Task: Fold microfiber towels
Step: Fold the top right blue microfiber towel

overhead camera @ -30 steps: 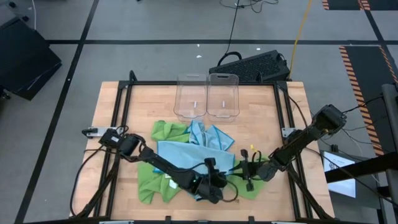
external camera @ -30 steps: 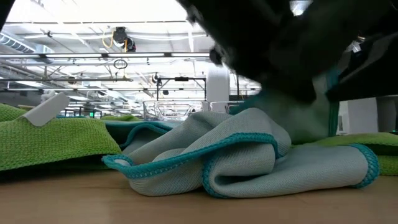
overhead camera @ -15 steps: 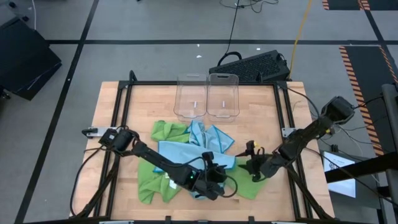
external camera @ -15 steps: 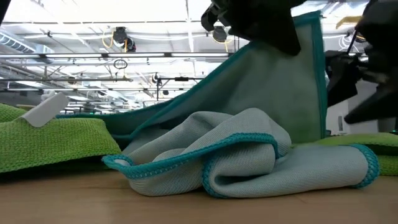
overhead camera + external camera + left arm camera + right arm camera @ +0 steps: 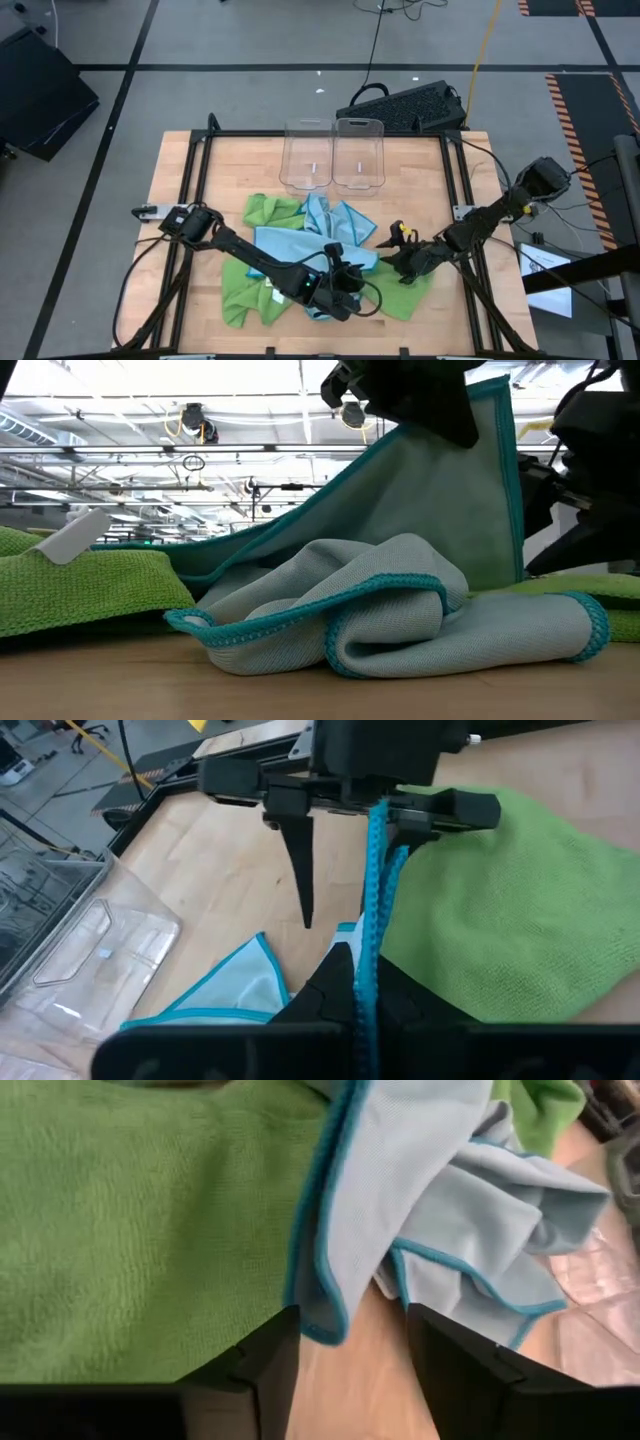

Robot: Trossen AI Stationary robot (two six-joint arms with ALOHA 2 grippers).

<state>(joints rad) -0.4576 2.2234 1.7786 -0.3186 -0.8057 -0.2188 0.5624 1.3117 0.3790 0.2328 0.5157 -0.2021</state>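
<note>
the left gripper (image 5: 340, 295) sits low over the near middle of the bench (image 5: 180, 170), its jaws clamped on the teal-stitched hem of a light blue towel (image 5: 440, 490); in the low view that towel hangs from the dark gripper body as a taut sheet, its edge dropping almost straight down. under it lies a second, crumpled light blue towel (image 5: 400, 620) on the wood, with a lime green towel (image 5: 80, 595) flat to one side (a white tag sticks up from it). in the left wrist view the pinched hem (image 5: 372, 920) runs upward between the fingers (image 5: 330, 990), and the other arm's gripper faces it just beyond, over green cloth. the right gripper (image 5: 400, 262) is just beside the lifted towel, toward the right edge of the bench, with its jaws apart and nothing between them; its own wrist view shows the two fingers (image 5: 265, 1365) spread, with the blue hem (image 5: 320, 1250) hanging just ahead of them and green towel (image 5: 130, 1230) alongside. seen from above, the blue and green towels lie heaped together in the near half of the bench, and two clear bins (image 5: 333, 155) stand side by side at the far edge, almost touching the pile.
</note>
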